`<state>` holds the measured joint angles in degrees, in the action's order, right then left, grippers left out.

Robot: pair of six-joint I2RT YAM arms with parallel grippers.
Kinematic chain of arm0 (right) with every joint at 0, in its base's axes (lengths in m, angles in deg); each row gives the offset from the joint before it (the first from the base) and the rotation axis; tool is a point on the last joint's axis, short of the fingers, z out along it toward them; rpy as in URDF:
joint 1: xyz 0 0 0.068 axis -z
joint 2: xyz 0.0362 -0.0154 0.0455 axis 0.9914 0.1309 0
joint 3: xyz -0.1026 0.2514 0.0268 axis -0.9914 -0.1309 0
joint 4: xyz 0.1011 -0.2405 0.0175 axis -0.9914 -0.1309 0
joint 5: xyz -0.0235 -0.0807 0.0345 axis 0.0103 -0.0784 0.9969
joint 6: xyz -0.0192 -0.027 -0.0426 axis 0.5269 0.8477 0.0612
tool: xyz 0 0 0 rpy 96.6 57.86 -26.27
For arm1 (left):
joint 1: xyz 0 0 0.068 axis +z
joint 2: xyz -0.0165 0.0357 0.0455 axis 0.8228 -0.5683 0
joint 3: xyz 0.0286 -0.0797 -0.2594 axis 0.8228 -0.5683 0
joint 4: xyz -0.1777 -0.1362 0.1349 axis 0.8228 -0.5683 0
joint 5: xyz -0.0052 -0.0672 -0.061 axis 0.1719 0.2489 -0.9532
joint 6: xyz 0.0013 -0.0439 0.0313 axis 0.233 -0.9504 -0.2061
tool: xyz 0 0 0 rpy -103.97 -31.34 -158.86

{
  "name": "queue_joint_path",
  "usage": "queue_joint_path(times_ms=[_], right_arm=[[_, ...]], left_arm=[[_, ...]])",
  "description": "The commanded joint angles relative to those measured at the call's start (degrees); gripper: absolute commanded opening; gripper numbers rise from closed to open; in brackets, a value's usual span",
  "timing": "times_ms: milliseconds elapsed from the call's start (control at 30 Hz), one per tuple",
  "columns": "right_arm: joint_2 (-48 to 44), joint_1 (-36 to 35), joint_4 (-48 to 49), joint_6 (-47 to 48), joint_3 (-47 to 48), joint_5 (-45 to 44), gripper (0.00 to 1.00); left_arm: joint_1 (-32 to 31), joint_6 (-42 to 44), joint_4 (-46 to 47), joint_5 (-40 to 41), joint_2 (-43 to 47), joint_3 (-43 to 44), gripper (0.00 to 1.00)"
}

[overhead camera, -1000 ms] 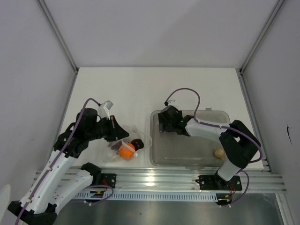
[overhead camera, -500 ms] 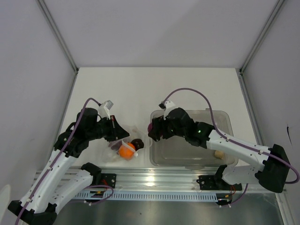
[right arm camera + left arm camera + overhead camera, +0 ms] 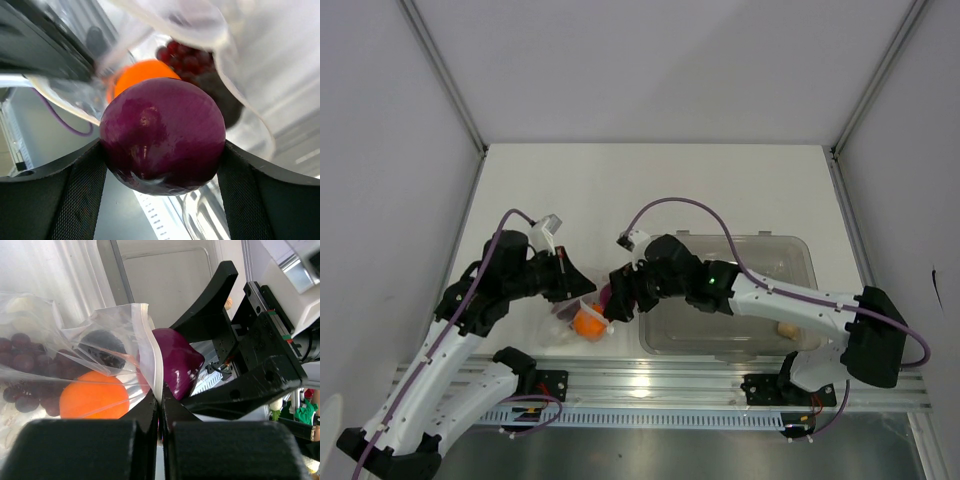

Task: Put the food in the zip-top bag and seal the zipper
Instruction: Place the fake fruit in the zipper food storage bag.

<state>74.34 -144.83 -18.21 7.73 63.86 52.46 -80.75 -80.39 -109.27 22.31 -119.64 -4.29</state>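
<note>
The zip-top bag (image 3: 570, 318) lies on the surface (image 3: 620, 190) at its near left, with the tub (image 3: 760, 246) to its right, near but apart. The left jaws close on the bag's mouth edge, right at the zipper (image 3: 152, 352), reaching in from the bag's far left side. The right jaws reach leftward past the tub's left wall and grip the round fruit (image 3: 162, 135) between them, just beside the zipper at the bag's mouth, between bag and tub. In the bag, the ball (image 3: 92, 395) lies nearest the mouth, the small lump (image 3: 102, 342) beside it, the grape bunch (image 3: 20, 370) deeper in. A second lump (image 3: 786, 328) lies in the tub's near right corner.
</note>
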Motion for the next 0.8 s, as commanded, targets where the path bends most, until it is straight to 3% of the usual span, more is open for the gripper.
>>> queue_joint_path(times_ms=[0,233,433,500,767], right_arm=[[2.8,-0.7,4.2,-1.7,5.0,0.0,0.40],[10.8,-0.7,5.6,-4.4,9.9,-2.8,0.47],[15.2,-1.5,5.3,-4.9,11.9,-6.3,0.82],[15.2,-2.0,5.2,-4.9,11.8,-7.2,0.99],[11.6,-3.0,2.7,-4.1,10.6,-11.1,0.99]], left_arm=[[-0.4,-0.5,2.0,-2.3,1.1,1.1,0.00],[-0.4,-0.8,1.2,-2.5,1.8,1.9,0.01],[-0.4,-0.7,0.0,-2.3,2.9,2.3,0.01],[-0.4,-0.8,0.1,-2.1,3.1,2.0,0.00],[-0.4,-0.9,0.2,-2.0,3.6,1.8,0.01]])
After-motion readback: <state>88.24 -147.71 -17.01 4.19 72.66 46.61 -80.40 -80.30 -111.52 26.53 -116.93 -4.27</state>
